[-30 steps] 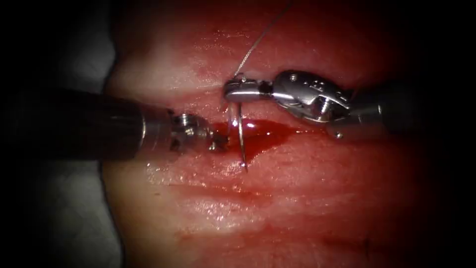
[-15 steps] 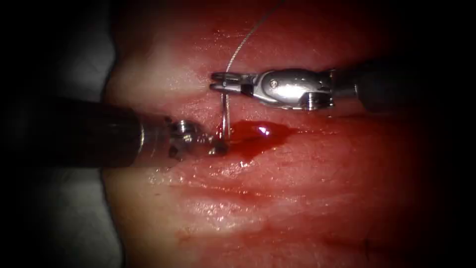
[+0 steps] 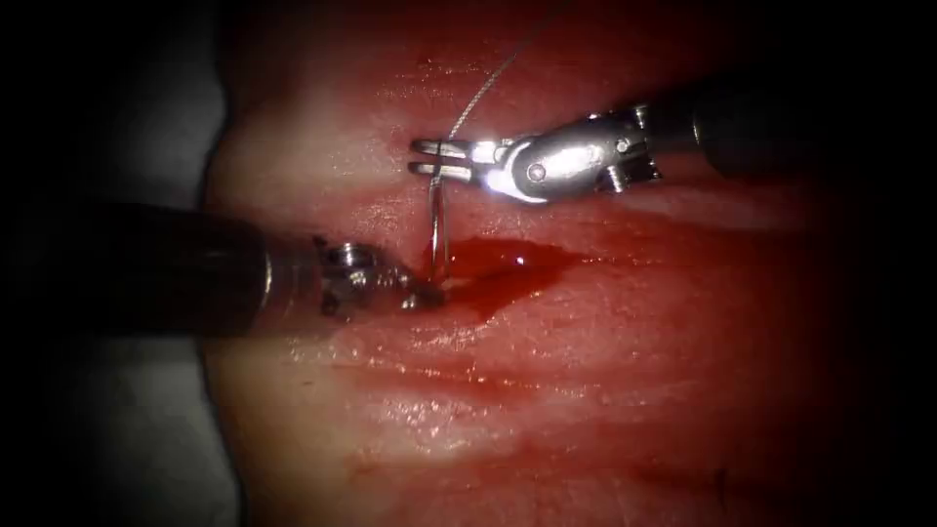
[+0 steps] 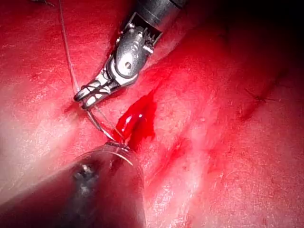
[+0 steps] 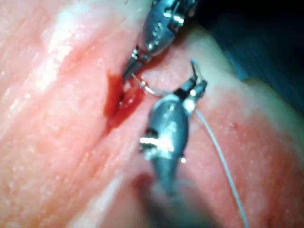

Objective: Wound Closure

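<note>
Since a second ago the needle (image 3: 438, 229) has swung over and its point now sits at the left tool's jaw tips, above the cut's edge. The right tool (image 3: 436, 157) clamps the needle's thread (image 3: 478, 93) end; the left tool (image 3: 415, 291) presses beside the fluid, its jaws' state unclear. A loose clamp could let the needle twist and tear the tissue (image 3: 547, 390).

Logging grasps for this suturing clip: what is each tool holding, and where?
The right end effector grips the thin curved steel needle near its thread end. The left end effector is at the cut's edge; its hold cannot be told.

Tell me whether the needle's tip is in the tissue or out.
Out: the thin curved steel needle, gripped near its thread end by the right tool, ends above the tissue at the left tool's jaw tips.
</note>
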`<control>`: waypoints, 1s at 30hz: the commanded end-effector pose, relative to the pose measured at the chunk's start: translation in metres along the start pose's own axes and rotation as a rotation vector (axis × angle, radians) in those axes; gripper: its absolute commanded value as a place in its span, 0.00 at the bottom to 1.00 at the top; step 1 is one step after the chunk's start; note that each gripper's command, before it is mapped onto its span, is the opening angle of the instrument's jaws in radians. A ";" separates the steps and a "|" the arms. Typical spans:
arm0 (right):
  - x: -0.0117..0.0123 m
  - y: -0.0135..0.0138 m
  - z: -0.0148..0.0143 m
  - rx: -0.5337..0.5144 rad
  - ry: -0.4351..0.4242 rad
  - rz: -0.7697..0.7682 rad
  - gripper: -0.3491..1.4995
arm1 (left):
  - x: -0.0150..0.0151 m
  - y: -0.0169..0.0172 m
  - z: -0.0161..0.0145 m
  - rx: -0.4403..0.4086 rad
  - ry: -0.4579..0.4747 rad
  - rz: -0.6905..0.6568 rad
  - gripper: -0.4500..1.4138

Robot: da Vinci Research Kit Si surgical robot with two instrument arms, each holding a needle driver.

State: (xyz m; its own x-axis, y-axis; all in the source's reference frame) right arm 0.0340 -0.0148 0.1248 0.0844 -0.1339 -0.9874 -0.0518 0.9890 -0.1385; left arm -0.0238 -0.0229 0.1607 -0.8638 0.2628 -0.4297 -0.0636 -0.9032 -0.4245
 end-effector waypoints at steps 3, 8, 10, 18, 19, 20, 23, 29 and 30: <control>-0.0004 -0.0008 0.0005 0.019 -0.009 0.002 0.00 | -0.0003 0.0008 0.0009 -0.007 0.000 0.003 0.35; -0.0001 -0.0009 -0.0002 0.045 -0.012 0.004 0.00 | -0.0009 0.0010 0.0005 -0.007 -0.001 0.007 0.34; -0.0001 -0.0011 -0.0003 0.056 -0.022 0.004 0.00 | -0.0013 0.0010 0.0002 -0.004 -0.002 0.005 0.33; -0.0003 -0.0013 -0.0017 0.104 0.007 -0.097 0.00 | -0.0021 0.0011 -0.0006 0.001 -0.004 0.010 0.33; -0.0003 -0.0013 -0.0018 0.104 0.009 -0.109 0.00 | -0.0021 0.0011 -0.0006 0.001 -0.004 0.010 0.33; -0.0004 -0.0012 -0.0019 0.108 0.006 -0.121 0.00 | -0.0021 0.0011 -0.0006 0.001 -0.004 0.010 0.33; -0.0004 -0.0012 -0.0020 0.123 -0.006 -0.152 0.00 | -0.0020 0.0011 -0.0005 0.002 -0.004 0.008 0.34; -0.0002 -0.0018 -0.0017 0.161 0.000 -0.178 0.00 | -0.0019 0.0011 -0.0005 0.002 -0.004 0.008 0.34; -0.0001 -0.0020 -0.0016 0.183 -0.002 -0.197 0.00 | -0.0019 0.0011 -0.0005 0.002 -0.004 0.008 0.34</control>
State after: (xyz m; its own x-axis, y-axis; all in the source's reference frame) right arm 0.0317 -0.0162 0.1245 0.0790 -0.3310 -0.9403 0.1462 0.9369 -0.3176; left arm -0.0215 -0.0231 0.1601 -0.8664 0.2531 -0.4305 -0.0591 -0.9080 -0.4149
